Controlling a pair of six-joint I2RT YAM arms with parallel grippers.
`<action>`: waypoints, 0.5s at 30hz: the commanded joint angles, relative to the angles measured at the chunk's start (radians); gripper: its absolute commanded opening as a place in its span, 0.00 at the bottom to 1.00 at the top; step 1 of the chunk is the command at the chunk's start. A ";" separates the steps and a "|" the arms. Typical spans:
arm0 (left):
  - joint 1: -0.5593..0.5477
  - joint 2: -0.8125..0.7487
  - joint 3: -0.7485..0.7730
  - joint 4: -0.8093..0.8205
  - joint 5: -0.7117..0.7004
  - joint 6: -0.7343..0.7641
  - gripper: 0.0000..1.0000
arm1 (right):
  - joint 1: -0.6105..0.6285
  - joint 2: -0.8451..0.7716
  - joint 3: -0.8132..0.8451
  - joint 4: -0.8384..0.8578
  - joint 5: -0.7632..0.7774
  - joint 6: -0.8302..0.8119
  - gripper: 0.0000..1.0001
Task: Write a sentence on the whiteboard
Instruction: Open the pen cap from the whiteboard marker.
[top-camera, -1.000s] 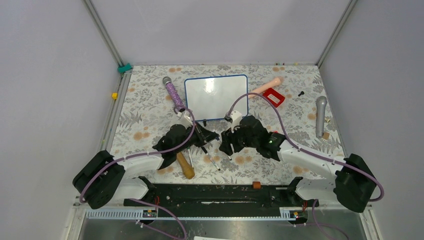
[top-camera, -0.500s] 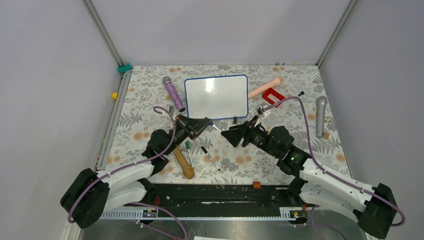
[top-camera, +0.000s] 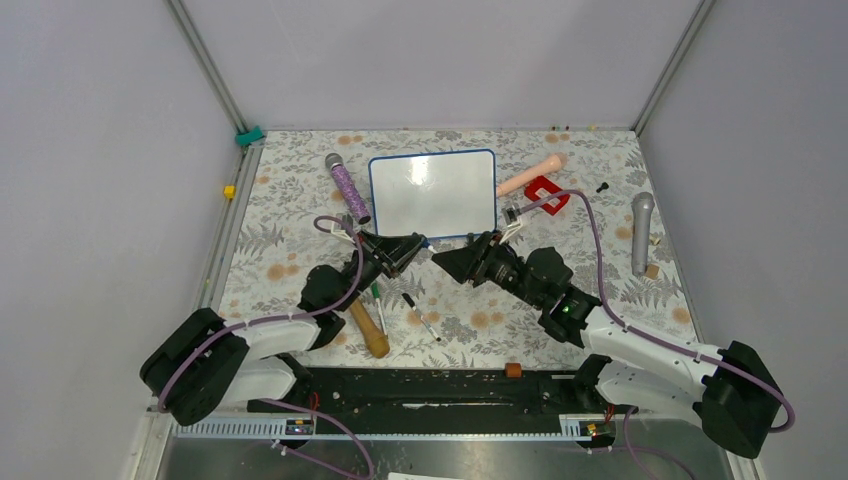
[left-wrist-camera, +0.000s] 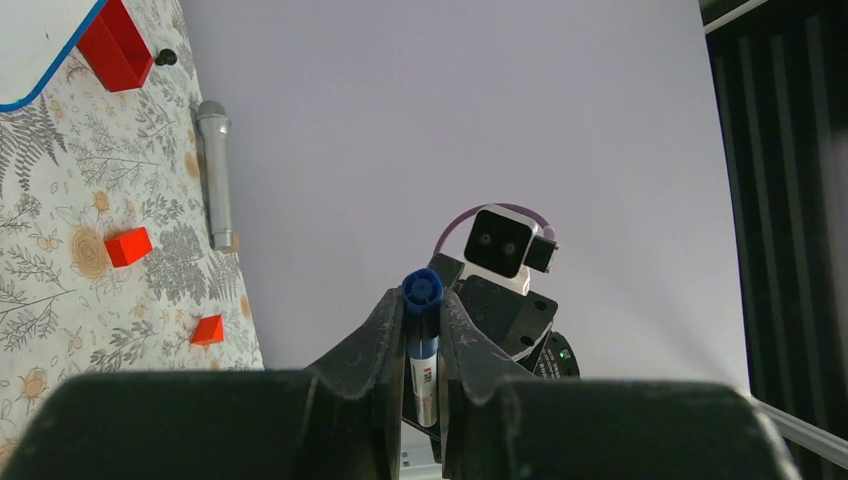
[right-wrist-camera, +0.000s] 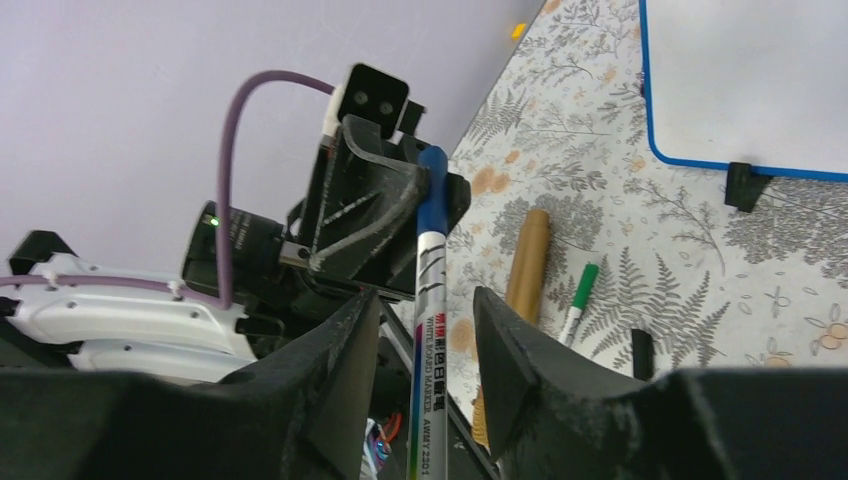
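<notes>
Currently: marker bridged between both arms, board blank

Whiteboard (top-camera: 433, 190) lies flat at the middle of the tabletop's (top-camera: 290, 200) far edge, face up. Its glossy surface is bare, and no lettering shows in either view that catches it. One black foot (right-wrist-camera: 745, 185) is visible at its near edge.

Left fingers (left-wrist-camera: 385, 335) are closed tight on a marker (right-wrist-camera: 428, 300), gripping it at the blue end (the cap, as far as I can tell). The white barrel sticks out toward the right arm. Both arms meet above the tabletop's middle, just short of the board's near edge.

Right fingers (right-wrist-camera: 335, 370) stand apart, one on each side of the barrel, with a gap showing on both sides. They bracket the barrel but do not hold it.

Reading: this looks like a set-up for uncapping, or else a hand-over. One arm pins the blue end so the other can clamp the barrel and pull. Holding the marker off the tabletop lets both arms approach along its axis. Writing has not begun.

Next move needs the right fingers to close squarely on the barrel, followed by a straight pull in line with the marker. Risk: an off-axis pull could twist the marker out of either grip.

Loose toward the near edge, by the left arm: a green marker (top-camera: 377, 293), a wooden-handled tool (top-camera: 368, 330) and a dark pen (top-camera: 421, 320). None is involved.
</notes>
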 joint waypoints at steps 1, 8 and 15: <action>-0.014 0.038 -0.017 0.187 -0.022 -0.031 0.00 | 0.012 -0.016 -0.004 0.096 0.024 0.025 0.43; -0.014 0.061 -0.023 0.208 -0.032 -0.045 0.00 | 0.012 -0.007 -0.005 0.098 0.008 0.027 0.01; 0.178 -0.019 -0.100 0.207 0.026 -0.060 0.00 | 0.013 -0.120 -0.104 0.080 0.134 0.030 0.00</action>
